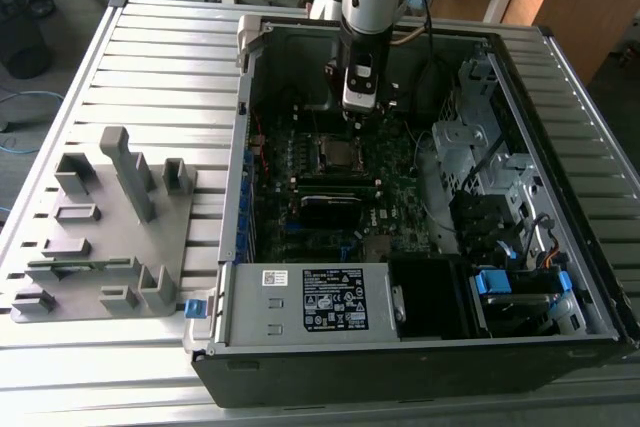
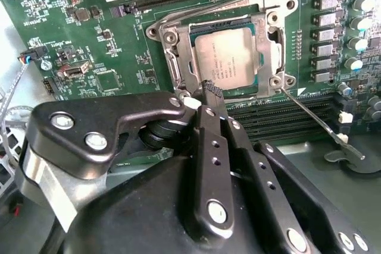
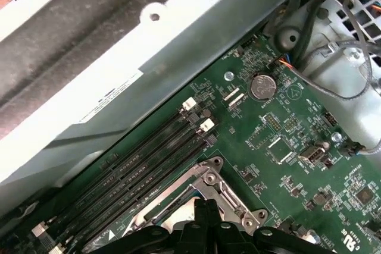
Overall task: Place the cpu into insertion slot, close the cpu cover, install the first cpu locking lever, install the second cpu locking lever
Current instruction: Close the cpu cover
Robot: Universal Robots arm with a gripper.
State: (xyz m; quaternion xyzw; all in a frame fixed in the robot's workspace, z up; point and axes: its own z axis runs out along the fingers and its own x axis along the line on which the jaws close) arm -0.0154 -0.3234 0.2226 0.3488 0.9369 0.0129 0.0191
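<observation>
From the exterior view's left, a grey fixture (image 1: 100, 227) lies beside the open computer case (image 1: 240, 247). Inside it the gripper (image 1: 356, 115), fingers pressed together with nothing visibly between them, has its tip at the edge of the cpu cover (image 2: 178, 57), which appears to lie flat around the seated cpu (image 2: 229, 57). A thin locking lever (image 2: 315, 118) juts free from the cover's corner, and I judge a skewed push could slip the tip onto the board (image 2: 89, 40) and scratch it; print on the cpu and the power supply label (image 1: 325, 299) is too small to make out
</observation>
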